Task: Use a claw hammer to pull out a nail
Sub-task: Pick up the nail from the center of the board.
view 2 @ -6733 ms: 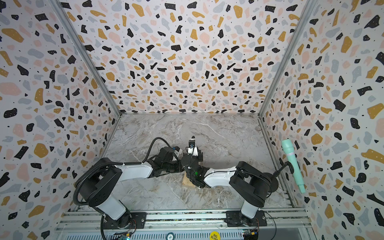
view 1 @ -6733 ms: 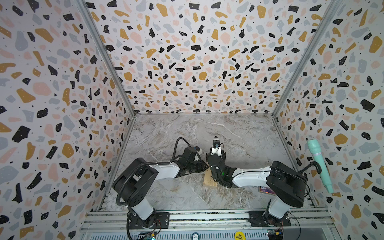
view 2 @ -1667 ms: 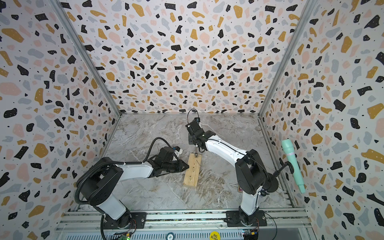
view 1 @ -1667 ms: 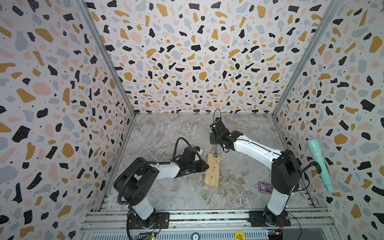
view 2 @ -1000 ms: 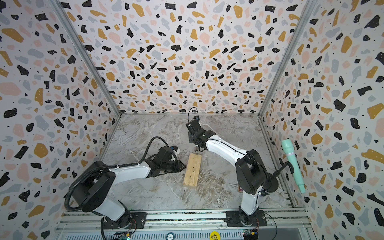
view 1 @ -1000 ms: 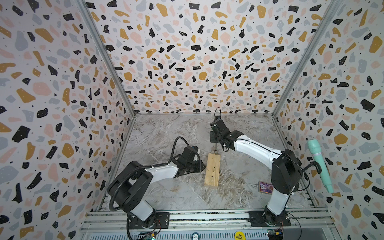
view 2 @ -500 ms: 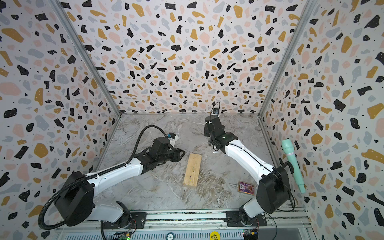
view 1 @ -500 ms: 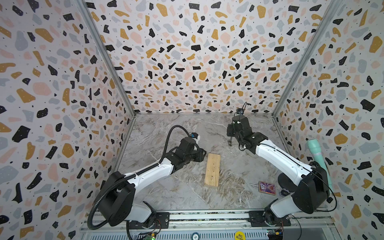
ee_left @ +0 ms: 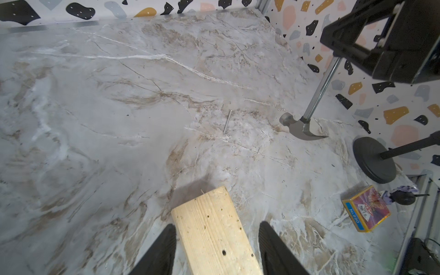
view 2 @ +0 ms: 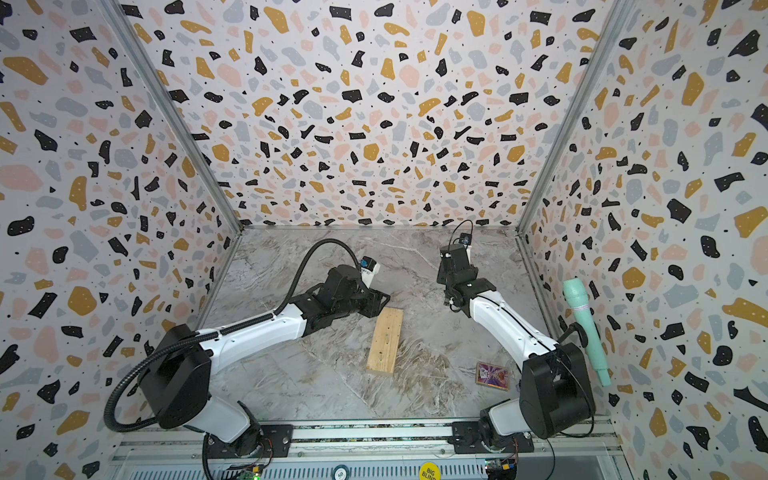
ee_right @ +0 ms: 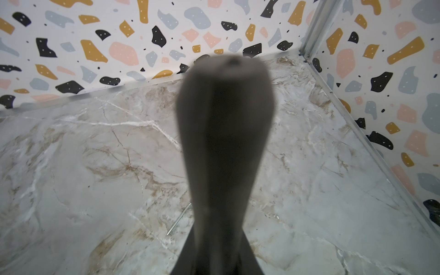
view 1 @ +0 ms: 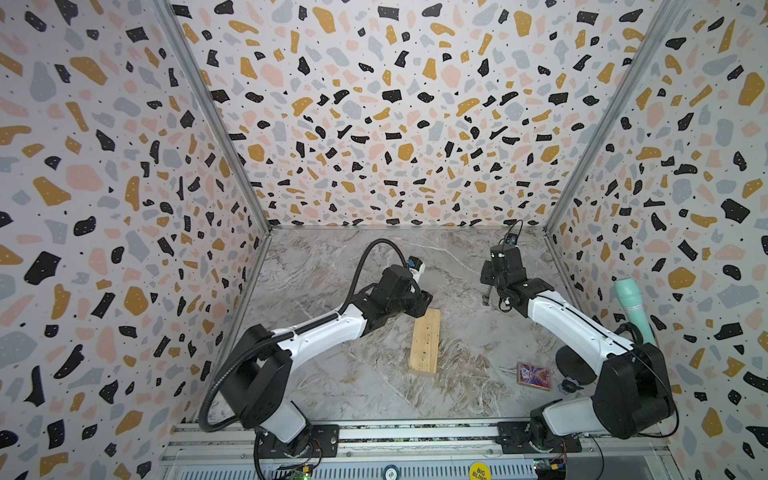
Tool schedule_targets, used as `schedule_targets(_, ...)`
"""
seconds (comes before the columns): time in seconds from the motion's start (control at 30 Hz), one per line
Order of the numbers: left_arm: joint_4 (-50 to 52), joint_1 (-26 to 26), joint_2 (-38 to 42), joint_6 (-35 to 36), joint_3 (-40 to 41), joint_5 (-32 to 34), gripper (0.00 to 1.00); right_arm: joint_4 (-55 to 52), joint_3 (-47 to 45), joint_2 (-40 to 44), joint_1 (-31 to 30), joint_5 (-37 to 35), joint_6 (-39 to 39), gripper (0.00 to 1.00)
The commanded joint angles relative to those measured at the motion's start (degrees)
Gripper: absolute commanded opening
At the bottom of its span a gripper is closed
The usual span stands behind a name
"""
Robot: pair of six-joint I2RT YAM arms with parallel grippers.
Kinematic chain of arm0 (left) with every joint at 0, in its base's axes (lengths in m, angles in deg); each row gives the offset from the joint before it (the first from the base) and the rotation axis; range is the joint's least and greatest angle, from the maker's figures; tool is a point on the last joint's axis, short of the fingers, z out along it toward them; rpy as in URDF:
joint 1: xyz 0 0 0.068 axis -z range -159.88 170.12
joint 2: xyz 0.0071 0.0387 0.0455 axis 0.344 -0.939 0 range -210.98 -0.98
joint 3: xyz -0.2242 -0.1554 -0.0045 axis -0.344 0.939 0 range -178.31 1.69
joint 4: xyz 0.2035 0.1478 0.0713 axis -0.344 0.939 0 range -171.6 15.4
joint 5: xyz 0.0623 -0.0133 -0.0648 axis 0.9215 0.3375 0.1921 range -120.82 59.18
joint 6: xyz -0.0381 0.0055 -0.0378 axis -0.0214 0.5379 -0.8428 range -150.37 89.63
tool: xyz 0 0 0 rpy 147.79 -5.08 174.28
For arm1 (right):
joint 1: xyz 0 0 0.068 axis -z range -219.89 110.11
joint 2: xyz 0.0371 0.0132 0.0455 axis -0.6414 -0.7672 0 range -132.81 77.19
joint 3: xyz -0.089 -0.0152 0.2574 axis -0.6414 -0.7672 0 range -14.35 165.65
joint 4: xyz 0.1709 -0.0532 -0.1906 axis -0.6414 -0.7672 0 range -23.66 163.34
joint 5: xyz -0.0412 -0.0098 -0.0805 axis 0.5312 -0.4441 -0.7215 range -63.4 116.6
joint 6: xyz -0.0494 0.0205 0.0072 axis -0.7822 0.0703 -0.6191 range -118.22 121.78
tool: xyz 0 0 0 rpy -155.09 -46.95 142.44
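In both top views the plank [view 1: 424,343] lies mid-worktop [view 1: 332,374], with the left gripper [view 1: 424,303] at its 12 o'clock end. The claw hammer [view 1: 486,297] hangs head-down at about 2 o'clock from the plank, held by the right gripper [view 1: 498,274] near the side wall. A small box [view 1: 534,375] and a black stand foot [view 1: 575,365] sit around 4 o'clock and a mint-green microphone [view 1: 633,311] at 3, all clear of the plank. From the left wrist, that gripper's jaws are spread to either side of the plank's end, pinching nothing. The nail [ee_left: 227,121] lies loose on bare worktop beyond, apart from plank and hammer head alike, so the pulling looks done. From the right wrist, the jaws are pressed onto the black rubber handle, which fills the view. The hammer should be stiff and head-heavy, prone to swing. The rubber is the place to hold it, grippy where the steel shaft is slick. The wall and stand foot would crowd any wide swing.
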State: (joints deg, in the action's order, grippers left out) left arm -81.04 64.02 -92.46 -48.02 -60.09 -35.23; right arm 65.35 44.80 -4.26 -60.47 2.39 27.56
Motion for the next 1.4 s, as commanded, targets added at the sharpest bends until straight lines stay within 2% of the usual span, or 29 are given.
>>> schedule_targets(0.0, -2.61, 0.64, -3.26, 3.74, -3.5, 1.06, 0.58, 6.31, 0.52, -0.23, 1.32, 1.66, 1.89, 0.0)
schedule_targets(0.33, -4.34, 2.14, -15.28, 4.14, -13.15, 4.38, 0.58, 11.9, 0.99, -3.44, 2.17, 4.76, 1.54, 0.0)
schedule_targets(0.57, -2.07, 3.38, -24.05, 2.6, -21.09, 9.51, 0.58, 12.31, 2.55, -6.0, 2.38, 6.53, 1.31, 0.0)
schedule_targets(0.77, 0.96, 3.82, -30.04, -0.4, -27.18, 15.25, 0.57, 11.28, 0.78, -4.29, 2.49, 7.5, -0.32, 0.0)
schedule_targets(1.0, 8.19, 3.93, -37.17, -3.67, -36.08, 18.58, 0.56, 11.01, -2.83, -0.18, 2.84, 8.29, -0.53, 0.0)
schedule_targets(1.37, 11.92, 4.31, -43.9, -9.17, -43.48, 19.38, 0.56, 10.09, -6.42, 4.58, 3.59, 9.41, -1.39, 0.0)
